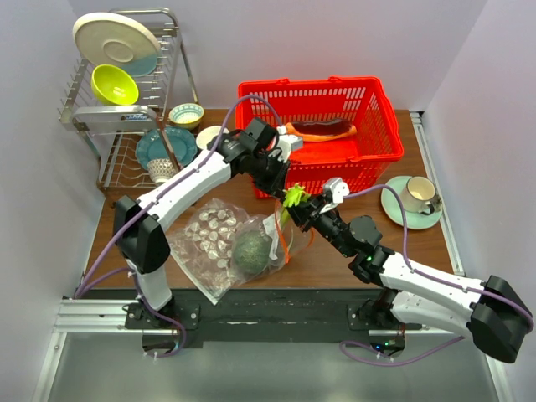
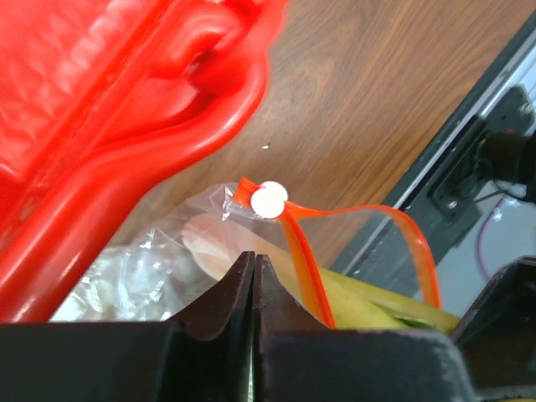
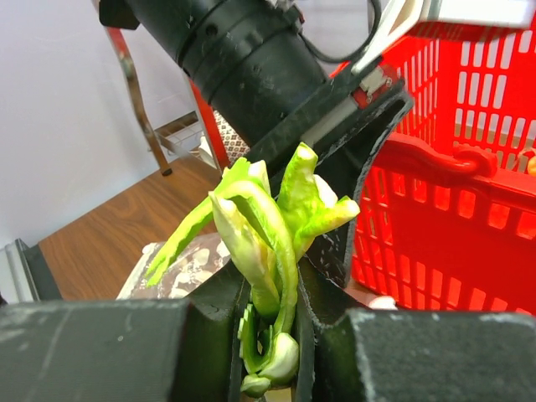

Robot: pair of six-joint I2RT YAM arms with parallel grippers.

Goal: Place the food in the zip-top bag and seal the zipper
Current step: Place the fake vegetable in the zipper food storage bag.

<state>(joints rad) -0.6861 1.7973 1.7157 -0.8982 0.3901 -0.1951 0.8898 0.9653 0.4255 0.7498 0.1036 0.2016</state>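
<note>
While the left gripper point(image 2: 254, 266) sits closed, the right gripper point(image 3: 275, 295) clamps the stalks point(image 3: 251, 219) lengthwise, leaves pointing out.

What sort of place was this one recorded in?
Probably a lab mock-up of a kitchen counter: a wooden table boxed in by plain pale walls, with a metal wire dish rack holding plates and bowls, and a red plastic basket.
</note>
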